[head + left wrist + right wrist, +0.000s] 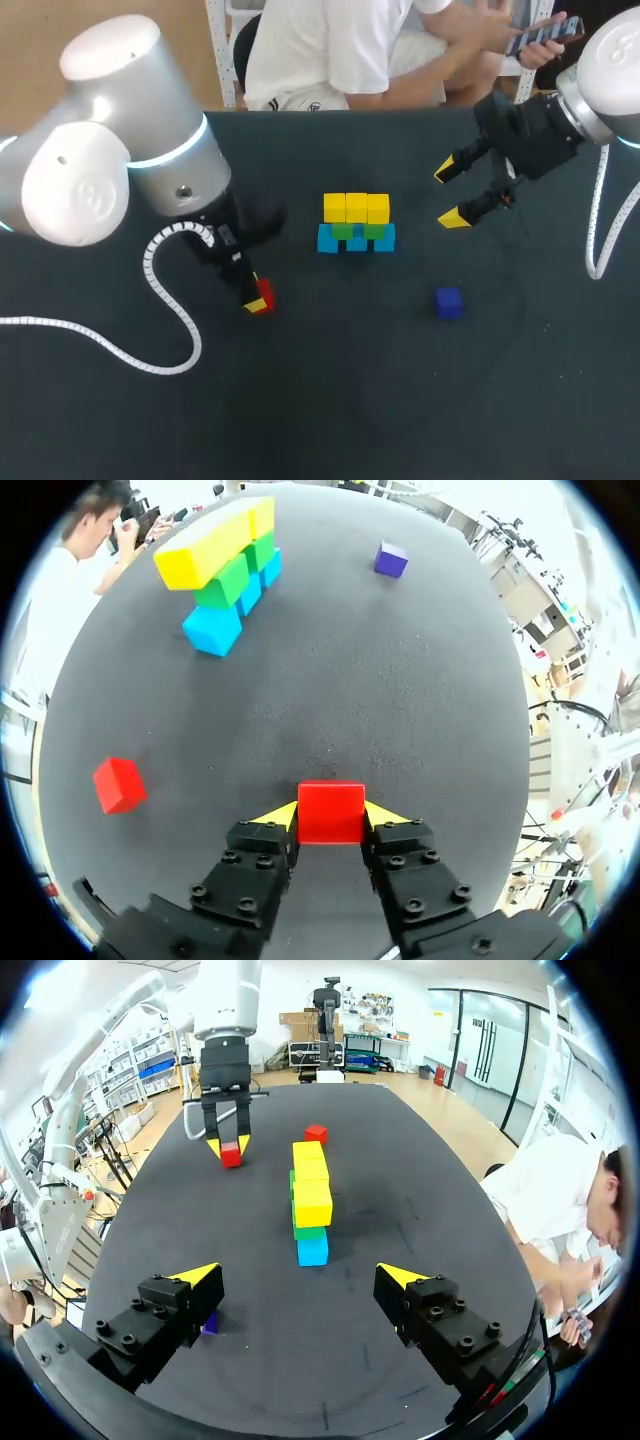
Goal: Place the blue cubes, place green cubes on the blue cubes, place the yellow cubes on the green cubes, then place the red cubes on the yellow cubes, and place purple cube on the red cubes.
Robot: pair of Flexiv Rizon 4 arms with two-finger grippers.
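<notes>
Cube stack (356, 224): near the middle of your table (330, 400); three blue cubes (327, 239) in a row at the base, two green cubes (343, 231) on them, three yellow cubes (357, 207) across the top
Left gripper (257, 296): clamped on a red cube (331, 811), one yellow tip on each side; low over the table, on your left of the stack and apart from it; you cannot tell whether the cube touches the surface
Right gripper (298, 1276): fingers spread wide, nothing between them; raised on your right of the stack
Loose red cube (118, 784): lies on the table near your left arm's fingers, well apart from the stack
Purple cube (449, 302): alone on the table, nearer you than the stack and to its right
</notes>
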